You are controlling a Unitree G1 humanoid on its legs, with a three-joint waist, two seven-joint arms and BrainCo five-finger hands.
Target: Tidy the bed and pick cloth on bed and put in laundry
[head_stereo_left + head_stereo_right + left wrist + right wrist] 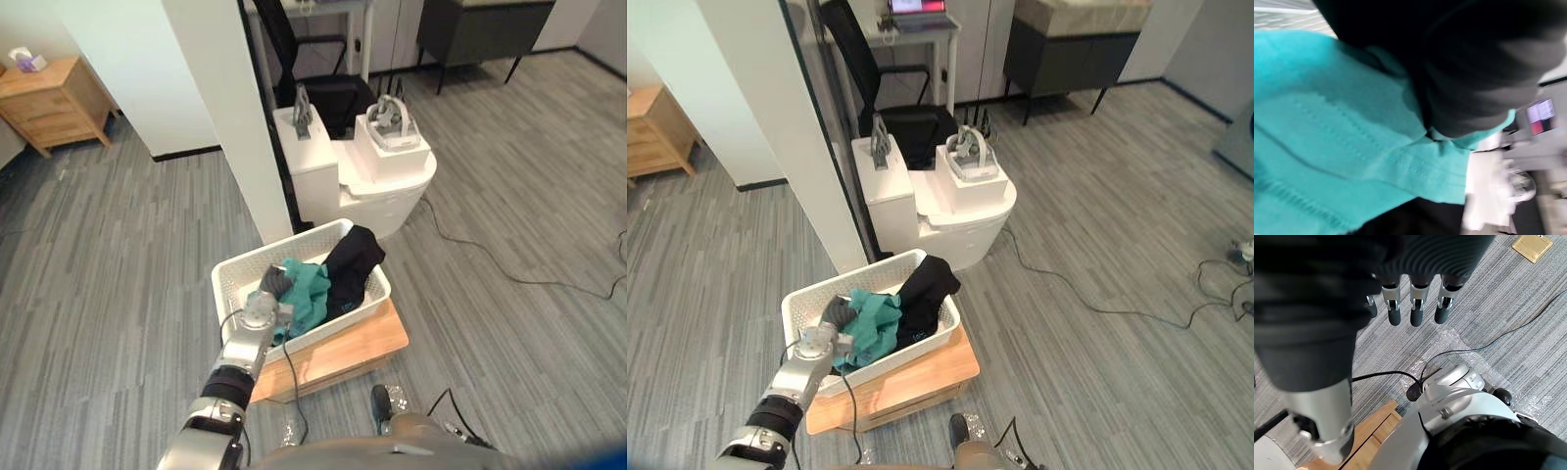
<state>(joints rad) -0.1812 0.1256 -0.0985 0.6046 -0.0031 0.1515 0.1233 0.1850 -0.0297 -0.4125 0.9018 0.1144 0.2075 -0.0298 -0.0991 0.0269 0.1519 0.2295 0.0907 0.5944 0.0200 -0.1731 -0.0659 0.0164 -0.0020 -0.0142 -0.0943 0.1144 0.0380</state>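
A white laundry basket (235, 269) stands on a low wooden stand (358, 345) on the floor. Inside it lie a teal cloth (311, 290) and a black cloth (351, 262), the black one draped over the basket's right end. My left hand (263, 311) reaches over the basket's near left rim and rests against the teal cloth. The left wrist view looks straight onto the teal cloth (1327, 122) and the black cloth (1474, 63) from very close. My right hand (1415, 308) hangs over the floor, open and holding nothing.
A white pillar (235, 117) rises just behind the basket. A white pedestal (377, 186) with headsets on it stands behind the basket on the right. A black chair (313, 78) and a wooden nightstand (49, 98) are further back. Cables (509, 274) cross the grey floor on the right.
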